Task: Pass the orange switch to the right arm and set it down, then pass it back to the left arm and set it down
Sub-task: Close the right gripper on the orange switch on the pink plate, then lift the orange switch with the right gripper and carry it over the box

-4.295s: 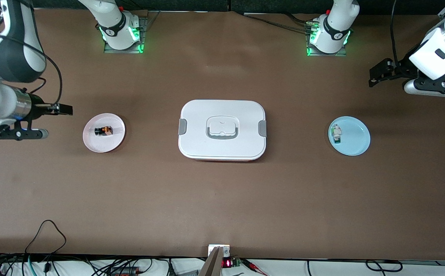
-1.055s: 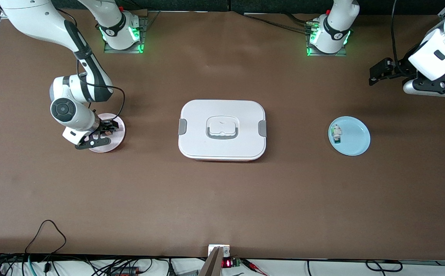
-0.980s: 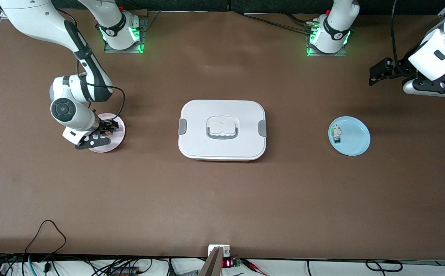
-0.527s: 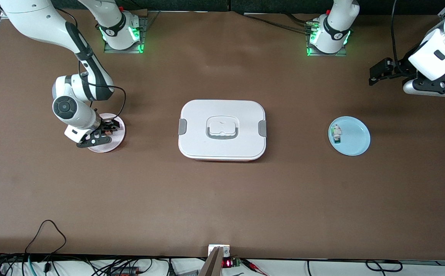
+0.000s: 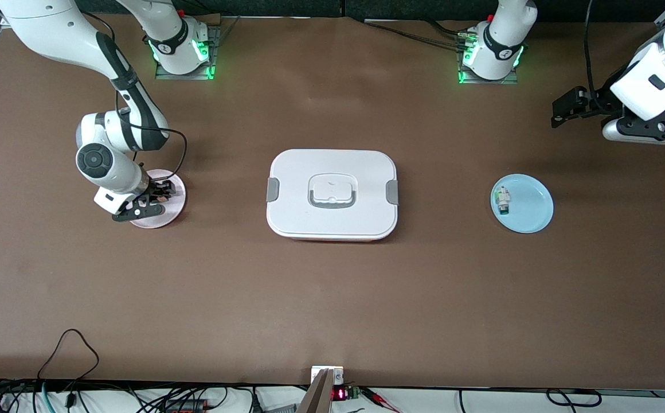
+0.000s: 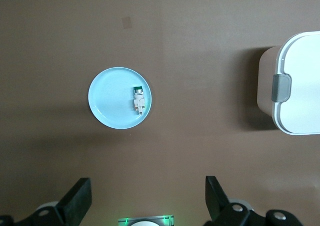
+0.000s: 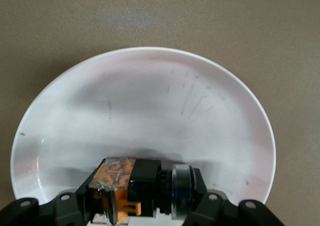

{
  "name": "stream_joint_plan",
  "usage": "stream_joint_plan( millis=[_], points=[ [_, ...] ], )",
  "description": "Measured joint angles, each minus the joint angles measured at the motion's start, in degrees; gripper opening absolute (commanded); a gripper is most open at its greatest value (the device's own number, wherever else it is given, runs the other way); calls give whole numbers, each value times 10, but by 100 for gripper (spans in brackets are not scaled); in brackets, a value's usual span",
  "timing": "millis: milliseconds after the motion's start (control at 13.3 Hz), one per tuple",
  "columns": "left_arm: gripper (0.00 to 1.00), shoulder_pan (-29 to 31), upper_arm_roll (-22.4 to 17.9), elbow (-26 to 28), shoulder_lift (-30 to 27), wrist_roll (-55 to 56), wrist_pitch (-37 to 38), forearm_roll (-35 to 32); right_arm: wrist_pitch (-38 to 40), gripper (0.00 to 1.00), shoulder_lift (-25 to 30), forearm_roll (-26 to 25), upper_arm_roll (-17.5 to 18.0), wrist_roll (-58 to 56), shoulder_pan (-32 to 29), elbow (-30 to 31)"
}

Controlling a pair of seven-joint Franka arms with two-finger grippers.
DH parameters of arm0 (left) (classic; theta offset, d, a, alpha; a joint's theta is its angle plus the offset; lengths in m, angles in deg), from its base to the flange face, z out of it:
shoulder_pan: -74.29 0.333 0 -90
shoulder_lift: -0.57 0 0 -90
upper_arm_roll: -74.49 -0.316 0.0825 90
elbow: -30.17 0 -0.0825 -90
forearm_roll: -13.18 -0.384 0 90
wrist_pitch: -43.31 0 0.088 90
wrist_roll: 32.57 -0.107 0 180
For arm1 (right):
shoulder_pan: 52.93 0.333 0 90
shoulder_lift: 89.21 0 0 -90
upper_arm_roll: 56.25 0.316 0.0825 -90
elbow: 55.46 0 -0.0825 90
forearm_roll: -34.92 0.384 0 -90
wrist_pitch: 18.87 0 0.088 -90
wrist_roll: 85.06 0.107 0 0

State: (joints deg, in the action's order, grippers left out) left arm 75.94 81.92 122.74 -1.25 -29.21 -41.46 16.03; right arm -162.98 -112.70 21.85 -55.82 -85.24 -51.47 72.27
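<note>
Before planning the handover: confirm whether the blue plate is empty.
No: the left wrist view shows a small white-and-green component lying on the blue plate.

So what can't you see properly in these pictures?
- Front view: the orange switch is covered by the right gripper over the pink plate.
- Right wrist view: the picture's edge cuts off the fingertips, so a firm grip is unclear.
- Front view: the white-and-green part on the blue plate is too small for detail.
</note>
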Motion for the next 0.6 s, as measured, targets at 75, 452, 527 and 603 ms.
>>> stream_joint_plan(
  millis=[75, 452, 527, 603],
  points=[
    [100, 0, 0, 0, 0, 0, 0, 0, -1, 24, 1, 7, 1, 0, 0, -1],
    [100, 0, 0, 0, 0, 0, 0, 0, 85, 24, 49, 44, 21, -2, 0, -38],
    [100, 0, 0, 0, 0, 0, 1, 0, 122, 24, 66, 55, 30, -2, 0, -54],
    [100, 0, 0, 0, 0, 0, 2, 0, 154, 24, 82, 76, 41, -4, 0, -71]
  ],
)
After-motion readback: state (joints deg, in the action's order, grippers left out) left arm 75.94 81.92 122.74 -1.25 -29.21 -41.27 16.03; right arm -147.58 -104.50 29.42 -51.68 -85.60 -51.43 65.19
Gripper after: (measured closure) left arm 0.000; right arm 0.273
